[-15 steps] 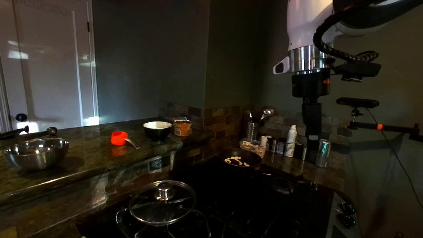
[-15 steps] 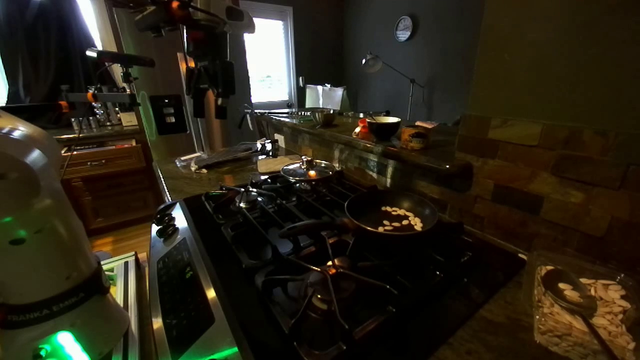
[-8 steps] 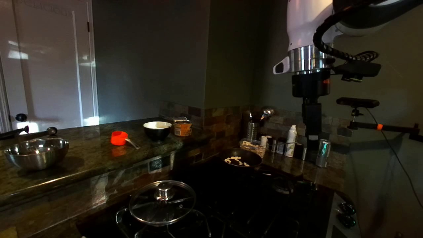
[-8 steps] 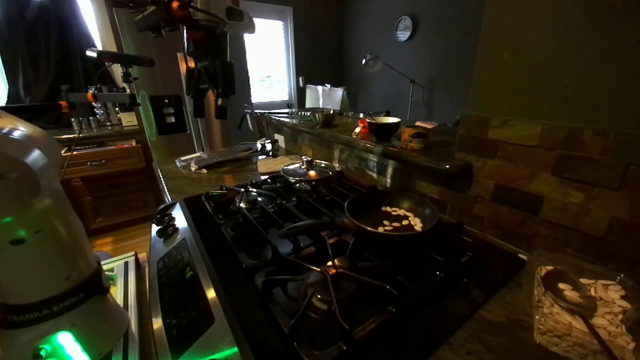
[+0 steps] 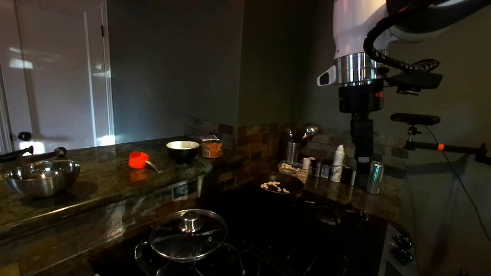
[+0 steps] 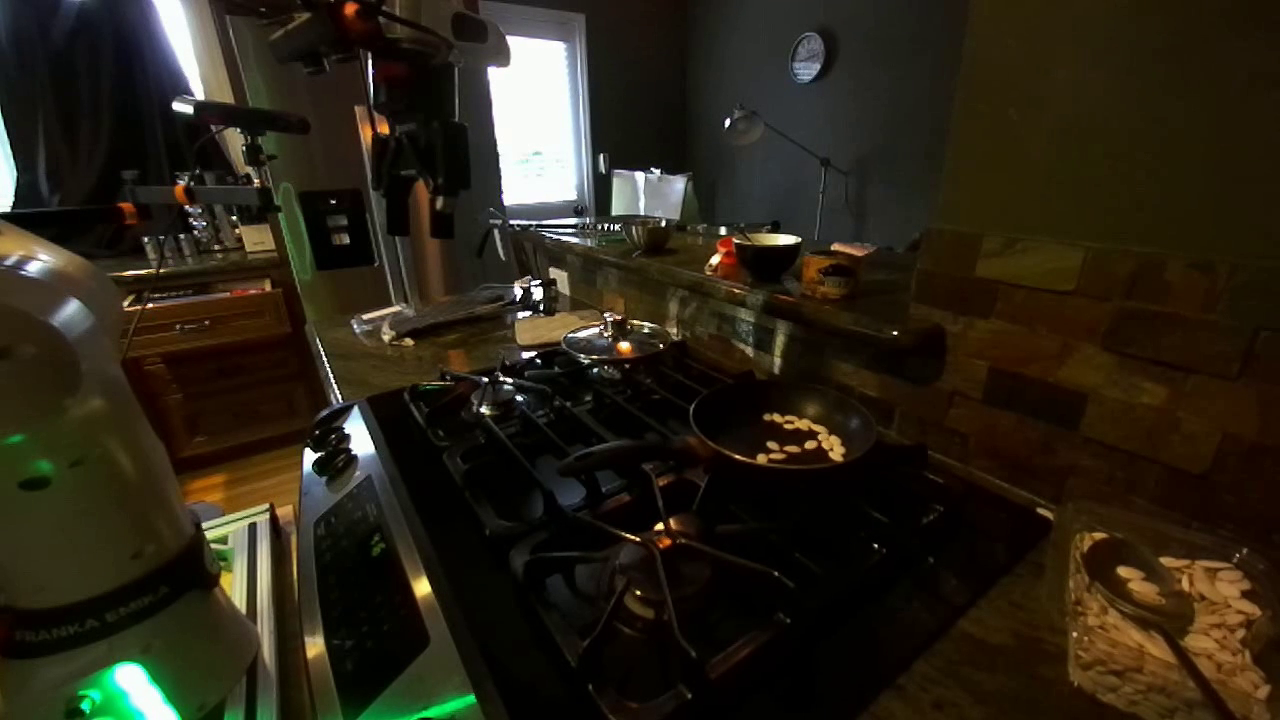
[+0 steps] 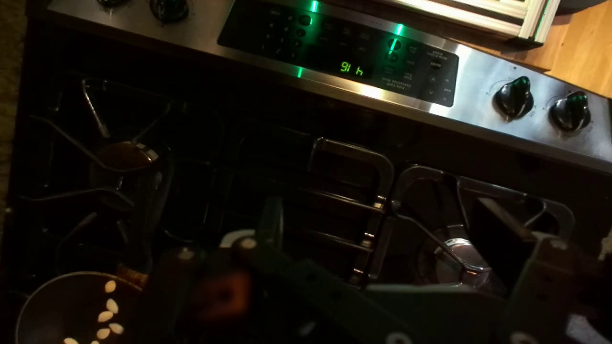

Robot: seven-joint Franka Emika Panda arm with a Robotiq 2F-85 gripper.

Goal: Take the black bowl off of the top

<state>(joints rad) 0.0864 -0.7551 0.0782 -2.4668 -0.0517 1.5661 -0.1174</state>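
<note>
The black bowl point(image 5: 182, 154) stands upright on the raised stone ledge point(image 5: 111, 176), dark outside and pale inside. It also shows on the ledge in an exterior view point(image 6: 768, 262). It is out of the wrist view. My gripper point(image 6: 420, 215) hangs pointing down above the stove, well apart from the bowl. In an exterior view the gripper point(image 5: 363, 168) is seen edge-on, far to the right of the bowl. In the wrist view the two fingers point(image 7: 387, 222) are wide apart, with only stove grates showing between them.
An orange-labelled tub point(image 5: 212, 148) is beside the bowl. A red-orange cup point(image 5: 139, 160) and a steel bowl point(image 5: 42, 179) share the ledge. A glass lid point(image 5: 188, 235) and a pan with pale pieces point(image 6: 783, 428) sit on the stove point(image 6: 560, 420). A can point(image 5: 375, 177) stands behind.
</note>
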